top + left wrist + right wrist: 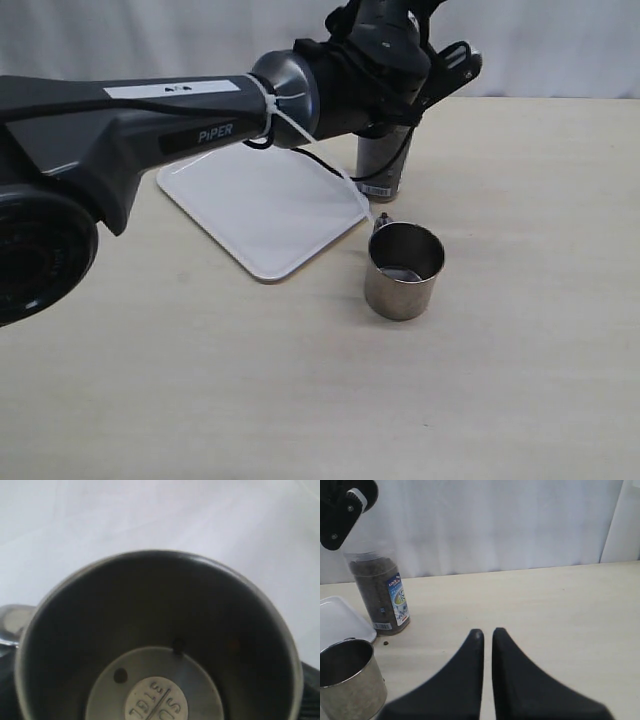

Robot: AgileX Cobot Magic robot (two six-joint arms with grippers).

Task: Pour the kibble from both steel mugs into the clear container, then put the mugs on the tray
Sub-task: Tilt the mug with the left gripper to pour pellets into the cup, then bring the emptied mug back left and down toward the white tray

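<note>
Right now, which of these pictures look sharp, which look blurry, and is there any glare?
Left wrist view: the held steel mug fills the frame, soft-focused and dim inside. Right wrist view: the right gripper is a dark near blur, while the clear container beyond it is sharper. Exterior view: even light, faint shadows, only a mild sheen on the standing steel mug.

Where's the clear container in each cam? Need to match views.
Exterior: clear container at back centre, beyond the right corner of the tray, top hidden.
Left wrist: not in it; only the inside of the held mug.
Right wrist: clear container behind the standing mug, near the tray.
Shared landmark: standing mug.
</note>
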